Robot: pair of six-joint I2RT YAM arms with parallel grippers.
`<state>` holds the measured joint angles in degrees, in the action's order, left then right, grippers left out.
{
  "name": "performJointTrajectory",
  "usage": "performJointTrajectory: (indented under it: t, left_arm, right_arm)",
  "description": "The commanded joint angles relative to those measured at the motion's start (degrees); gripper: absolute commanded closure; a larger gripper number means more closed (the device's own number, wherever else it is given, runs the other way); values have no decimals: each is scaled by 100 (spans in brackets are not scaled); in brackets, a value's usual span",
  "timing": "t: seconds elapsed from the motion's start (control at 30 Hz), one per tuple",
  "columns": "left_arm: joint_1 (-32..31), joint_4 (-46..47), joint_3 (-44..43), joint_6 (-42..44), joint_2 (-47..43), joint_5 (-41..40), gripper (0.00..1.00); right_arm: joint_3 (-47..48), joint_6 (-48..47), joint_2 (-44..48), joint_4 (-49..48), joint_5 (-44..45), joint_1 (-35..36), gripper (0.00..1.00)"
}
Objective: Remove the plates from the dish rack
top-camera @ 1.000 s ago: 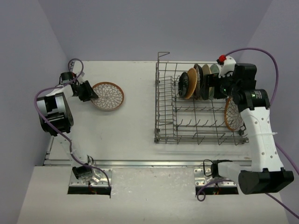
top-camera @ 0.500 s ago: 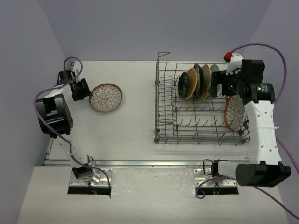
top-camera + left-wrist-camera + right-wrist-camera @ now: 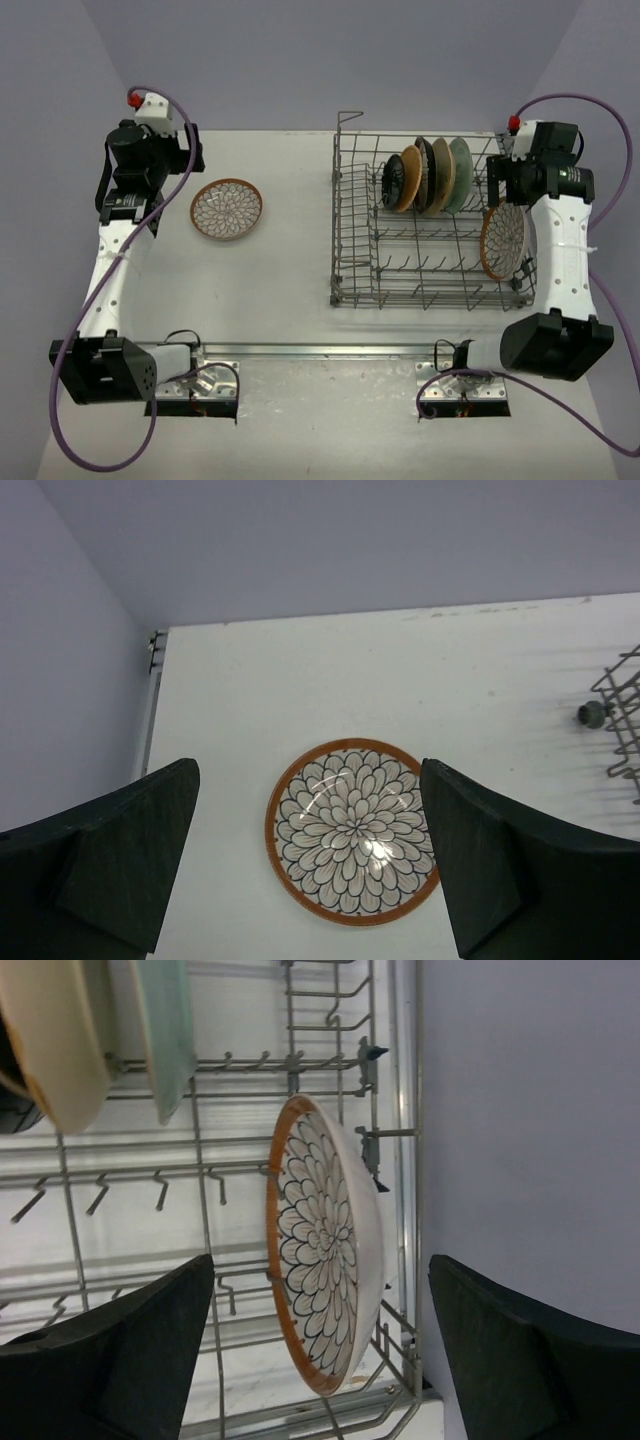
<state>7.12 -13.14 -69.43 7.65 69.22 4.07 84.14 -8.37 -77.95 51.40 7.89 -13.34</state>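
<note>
A white plate with a brown petal pattern (image 3: 227,208) (image 3: 352,825) lies flat on the table at the left. My left gripper (image 3: 188,157) (image 3: 308,767) hangs open above it, holding nothing. The dish rack (image 3: 352,250) stands on the right. In its back row, on edge, stand black (image 3: 393,181), tan-orange (image 3: 407,178), cream (image 3: 441,175) and pale green (image 3: 459,172) plates. A second petal plate (image 3: 502,241) (image 3: 320,1260) leans at the rack's right end. My right gripper (image 3: 500,185) (image 3: 321,1258) is open over it, its fingers apart from the plate on both sides.
A raised wire loop (image 3: 350,118) stands at the rack's back left corner. Upright tines (image 3: 420,265) fill the rack's front rows. The right wall runs close beside the rack (image 3: 520,1160). The rack's corner (image 3: 615,720) shows at the right of the left wrist view.
The left gripper has let go of the petal plate on the table, opened and risen away from it. The right gripper has swung from the back row to over the rack's right-end plate.
</note>
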Motion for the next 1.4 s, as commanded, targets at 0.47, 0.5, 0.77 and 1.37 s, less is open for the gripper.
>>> performJointTrajectory:
  t: [0.47,0.5,0.77,1.37]
  left_arm:
    - [-132,-470,-361,-311,33,128,10]
    - [-132,-483,-374,-315,37,115,10]
    - [-124,-480,-284,-438,-21,23,10]
    - [-131,-444,-107,-499,-111,69,0]
  right_arm:
    - [-1805,-31,-414,-2084,1325,16,40]
    - [-1845,-40,-414,-2076,1255,16,43]
    - [-1981,-51,-372,-2064,1021,8,74]
    - [-317,-464,678,-1802,952,76,100]
